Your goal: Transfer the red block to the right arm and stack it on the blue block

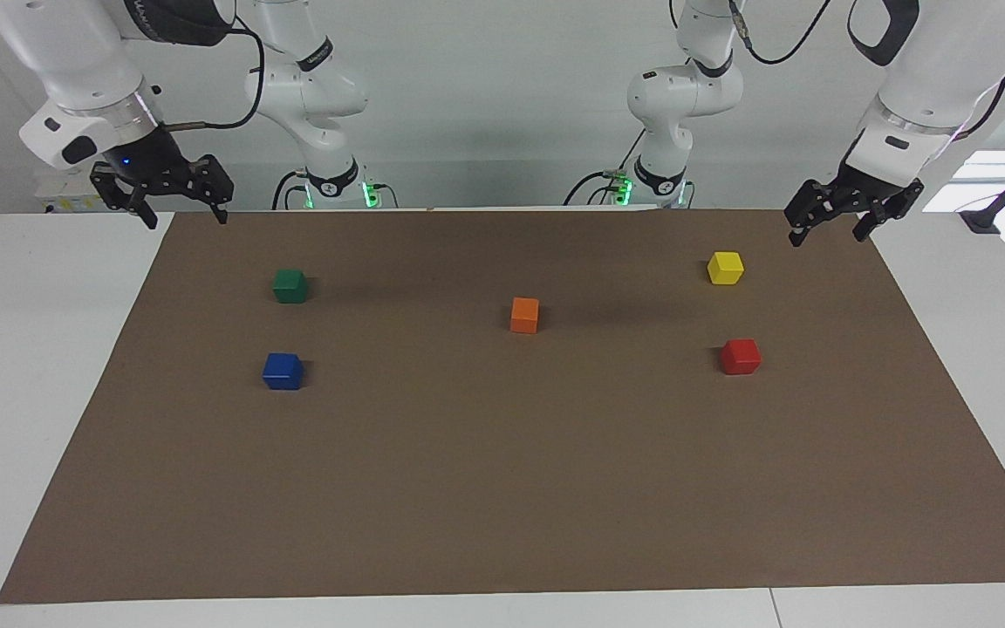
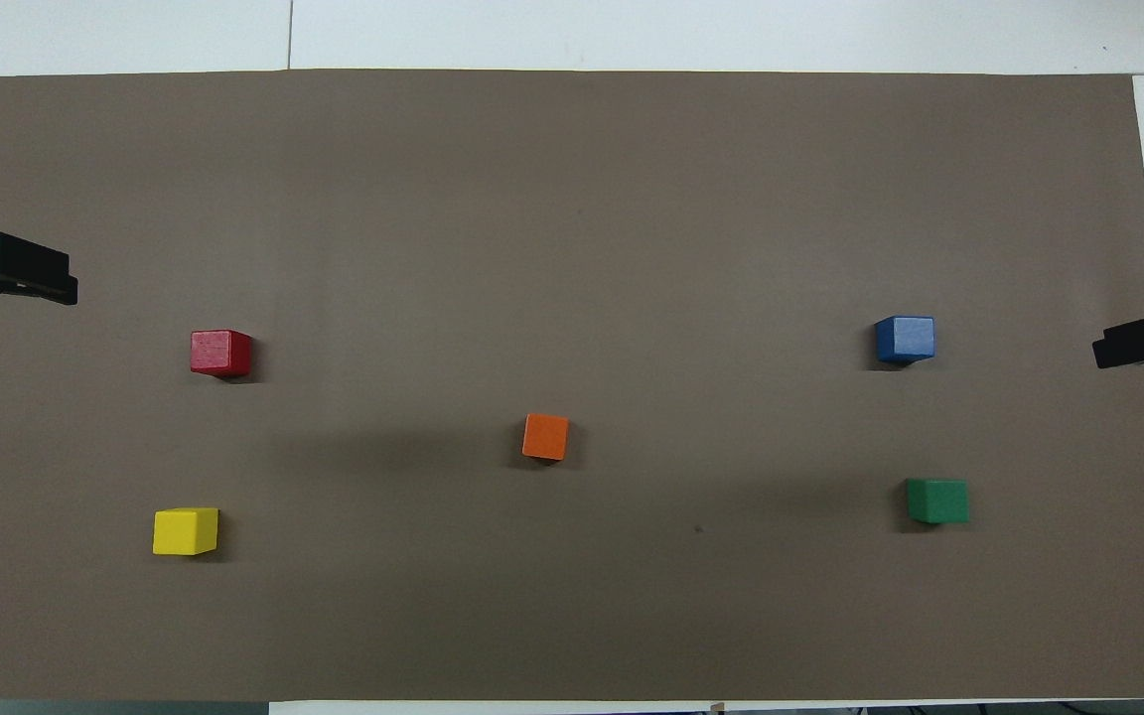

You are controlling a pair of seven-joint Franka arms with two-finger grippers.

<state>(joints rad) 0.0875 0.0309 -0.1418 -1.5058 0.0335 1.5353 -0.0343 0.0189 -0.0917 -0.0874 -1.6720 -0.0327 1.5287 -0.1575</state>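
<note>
Start, nothing lifted | red block [image 1: 741, 357] untouched at left arm's end | left gripper [image 1: 827, 225] and right gripper [image 1: 182, 212] raised, fingers spread, empty | block's flat sides best squared before closing | blue block [image 1: 283, 371] awaits.

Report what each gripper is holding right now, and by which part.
Nothing is held. The left gripper and right gripper hang open and empty over the mat's ends; the red block and blue block sit untouched on the mat.

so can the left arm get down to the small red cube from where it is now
Probably yes. The left gripper hangs open over the mat's edge at its own end of the table. The small red cube sits alone on the brown mat; the small yellow cube lies nearer to the robots, apart from it.
</note>
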